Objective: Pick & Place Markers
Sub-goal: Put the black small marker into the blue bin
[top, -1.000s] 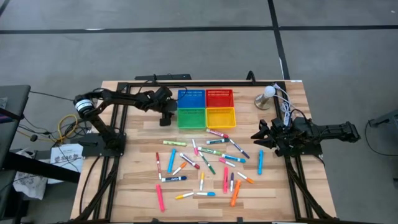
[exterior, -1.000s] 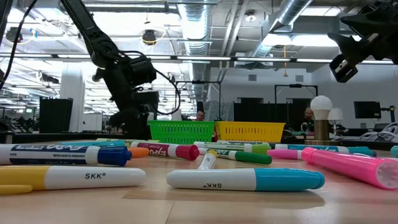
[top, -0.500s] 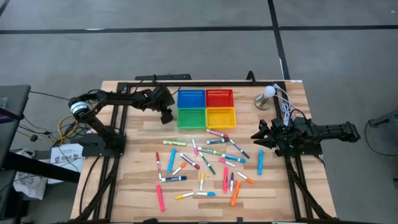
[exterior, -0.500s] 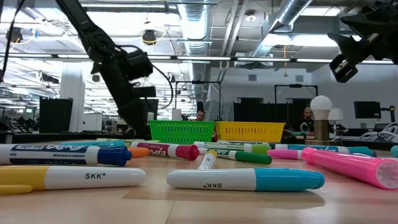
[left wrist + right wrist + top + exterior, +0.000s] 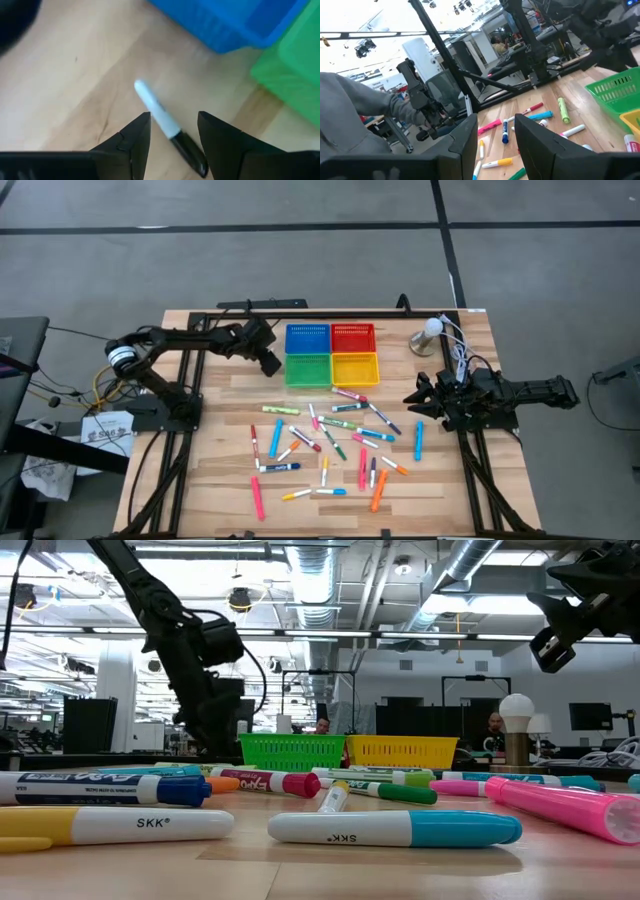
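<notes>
The left gripper [image 5: 172,132] is above a slim white, black-capped marker [image 5: 159,111] on grained wood; right gripper [image 5: 495,132] parted.

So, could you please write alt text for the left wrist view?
A white-barrelled, black-capped marker lies beneath the left gripper's jaws, on bare wooden table. Corners of the blue basket and green basket lie beyond.
</notes>
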You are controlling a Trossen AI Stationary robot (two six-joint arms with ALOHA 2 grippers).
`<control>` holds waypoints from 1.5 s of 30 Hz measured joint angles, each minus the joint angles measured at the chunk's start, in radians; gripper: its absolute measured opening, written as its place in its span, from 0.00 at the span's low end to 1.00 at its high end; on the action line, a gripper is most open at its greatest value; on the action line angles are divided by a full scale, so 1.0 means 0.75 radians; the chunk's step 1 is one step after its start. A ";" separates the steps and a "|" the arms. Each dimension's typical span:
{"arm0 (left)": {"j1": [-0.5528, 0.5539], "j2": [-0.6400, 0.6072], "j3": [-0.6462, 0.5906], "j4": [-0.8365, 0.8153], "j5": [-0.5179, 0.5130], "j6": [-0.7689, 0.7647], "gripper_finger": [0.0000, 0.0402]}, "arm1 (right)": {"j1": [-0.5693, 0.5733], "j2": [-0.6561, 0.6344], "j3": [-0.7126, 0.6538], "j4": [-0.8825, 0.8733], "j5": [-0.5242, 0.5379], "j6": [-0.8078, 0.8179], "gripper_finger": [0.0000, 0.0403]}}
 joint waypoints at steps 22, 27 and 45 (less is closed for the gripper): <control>-0.007 0.131 0.007 -0.027 -0.013 -0.157 0.41 | 0.001 0.000 0.000 0.000 0.000 0.000 0.30; -0.007 0.132 0.006 -0.034 -0.012 -0.156 0.38 | 0.000 0.000 0.000 0.000 0.000 0.000 0.30; -0.008 0.135 0.004 -0.026 0.009 -0.153 0.11 | 0.000 0.000 0.000 0.000 -0.001 0.000 0.30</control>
